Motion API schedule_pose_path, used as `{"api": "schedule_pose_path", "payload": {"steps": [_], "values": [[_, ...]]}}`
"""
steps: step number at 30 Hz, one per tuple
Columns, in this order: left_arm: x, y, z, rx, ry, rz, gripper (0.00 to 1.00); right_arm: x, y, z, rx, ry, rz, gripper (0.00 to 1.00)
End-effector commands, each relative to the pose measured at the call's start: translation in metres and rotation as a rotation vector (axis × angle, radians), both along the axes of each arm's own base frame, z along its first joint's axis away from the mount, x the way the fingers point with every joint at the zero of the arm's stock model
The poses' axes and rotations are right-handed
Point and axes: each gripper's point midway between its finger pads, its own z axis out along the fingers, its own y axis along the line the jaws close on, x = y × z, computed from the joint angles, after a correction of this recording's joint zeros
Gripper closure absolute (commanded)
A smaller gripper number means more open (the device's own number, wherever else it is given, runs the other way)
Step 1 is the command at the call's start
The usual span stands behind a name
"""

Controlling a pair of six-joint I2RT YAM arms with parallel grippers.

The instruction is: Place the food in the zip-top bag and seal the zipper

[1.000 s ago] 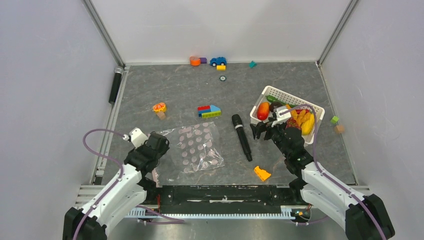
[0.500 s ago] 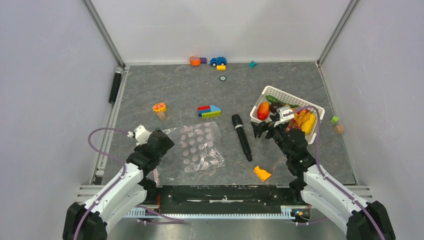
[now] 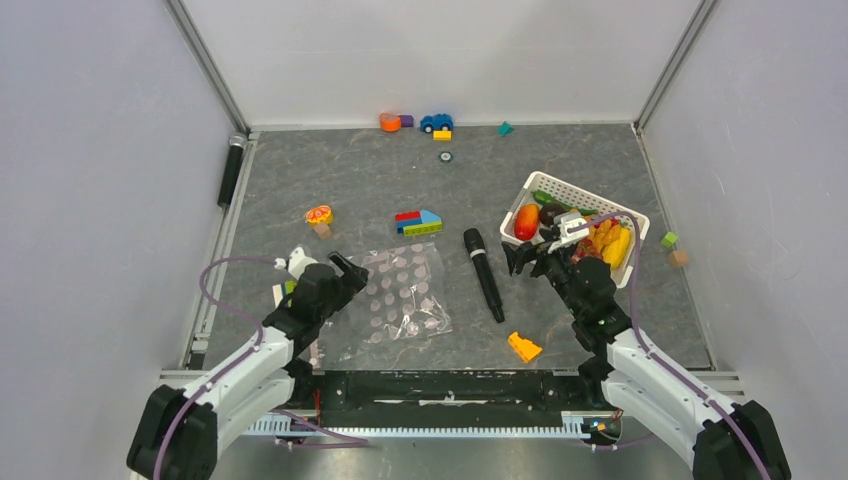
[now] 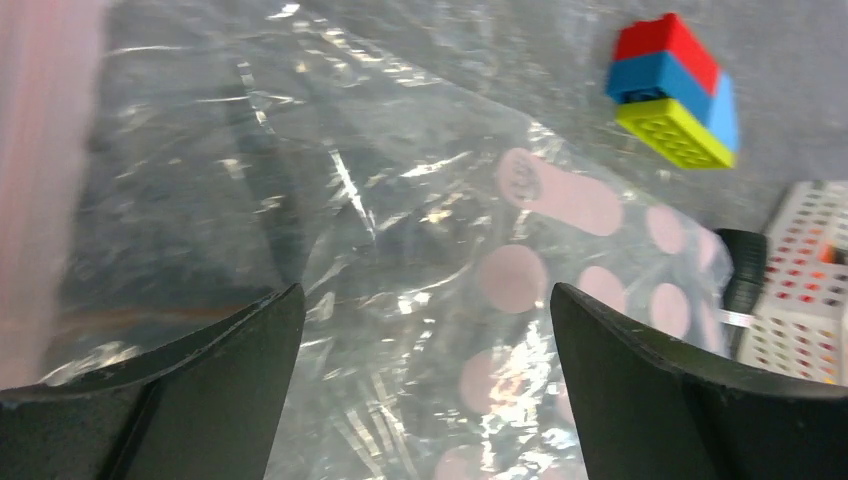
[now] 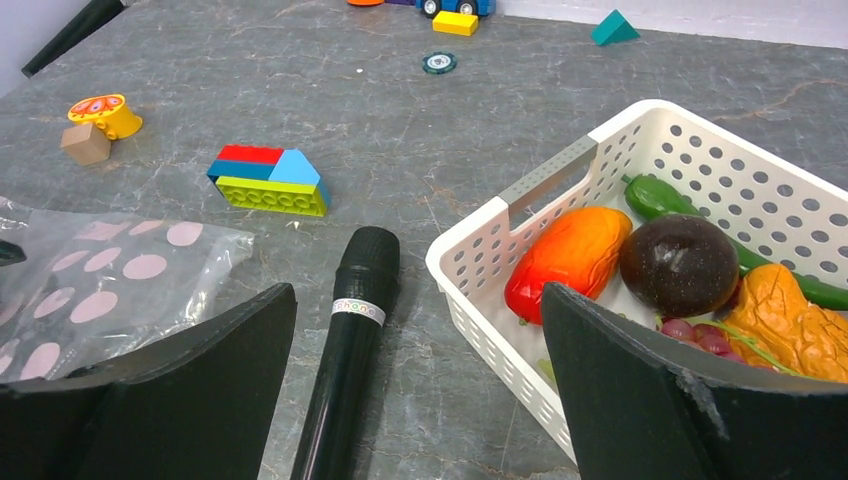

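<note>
I record a black microphone lying flat on the grey tabletop, between a red-blue-green brick stack and a white lattice basket. An orange wedge block sits near its closer end. At the far wall I note a blue toy car and a teal wedge. A second black microphone lies along the left rail.

At lower left of the overhead view, the white-shelled left robot arm with black joints is carrying a looping purple cable. At lower right, the matching white-and-black right robot arm is trailing a second purple cable. Along the bottom corners of the wrist views, the left gripper and right gripper are showing broad, matte-black, wedge-shaped fingers.
</note>
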Motion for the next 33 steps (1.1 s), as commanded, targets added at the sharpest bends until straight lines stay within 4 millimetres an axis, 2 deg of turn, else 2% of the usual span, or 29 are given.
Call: {"api": "schedule_pose_path", "payload": {"steps": [1,3,9,15,19,23,28,32,33], "values": [[0.0,-0.037,-0.01,-0.18,-0.004,-0.105,0.0,-0.002,0.014,0.011,0.03,-0.043,0.073,0.02],[-0.001,-0.045,-0.016,-0.179,0.029,-0.138,0.0,-0.007,0.027,0.012,0.036,-0.045,0.153,0.02],[0.002,-0.085,-0.008,-0.214,-0.004,-0.229,0.0,-0.037,0.084,0.014,0.035,-0.017,0.511,0.02],[0.011,-0.143,0.001,-0.24,-0.036,-0.333,0.0,-0.053,0.116,0.003,-0.002,0.014,0.646,0.02],[0.019,-0.176,-0.004,-0.287,-0.029,-0.389,0.0,-0.059,0.132,-0.01,-0.107,0.028,0.709,0.02],[0.029,-0.191,-0.005,-0.329,-0.038,-0.403,0.0,-0.06,0.142,-0.039,-0.229,0.089,0.749,0.02],[0.031,-0.189,-0.001,-0.32,-0.052,-0.394,0.0,-0.049,0.153,-0.06,-0.268,0.178,0.716,0.02],[0.027,-0.185,0.003,-0.314,-0.065,-0.39,0.0,-0.027,0.141,-0.078,-0.331,0.232,0.572,0.02],[0.027,-0.184,0.004,-0.317,-0.068,-0.39,0.0,-0.022,0.135,-0.083,-0.351,0.247,0.532,0.06]]}}
